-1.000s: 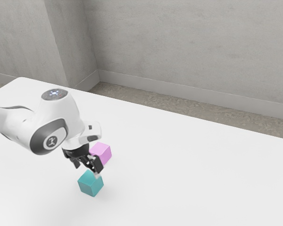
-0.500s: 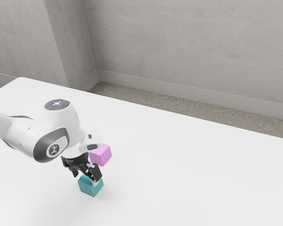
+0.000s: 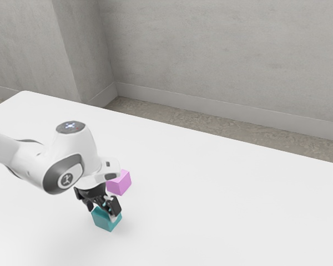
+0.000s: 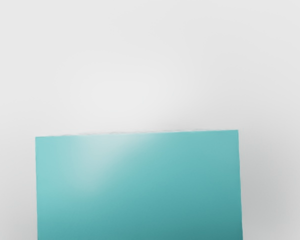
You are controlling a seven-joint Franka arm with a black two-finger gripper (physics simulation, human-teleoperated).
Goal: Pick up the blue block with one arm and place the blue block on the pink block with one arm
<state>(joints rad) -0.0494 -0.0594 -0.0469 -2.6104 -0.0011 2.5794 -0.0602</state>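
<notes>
The blue block (image 3: 107, 221), teal in colour, rests on the white table (image 3: 227, 194) near its front. My gripper (image 3: 104, 209) is lowered onto it from above, its black fingers standing open on either side of the block's top. Just behind, touching distance from my hand, sits the pink block (image 3: 120, 182) on the table. In the wrist view the blue block (image 4: 137, 185) looms large directly under my hand, with bare table beyond it.
The white tabletop stretches wide toward the exterior view's right and back. Its far edge (image 3: 211, 128) runs diagonally, with a concrete floor (image 3: 238, 130) and grey walls beyond. My arm's white body (image 3: 55, 163) lies at the exterior view's left of both blocks.
My hand has dropped straight down, from hovering just above the blue block to having its fingers around the block's top. Neither block has moved.
</notes>
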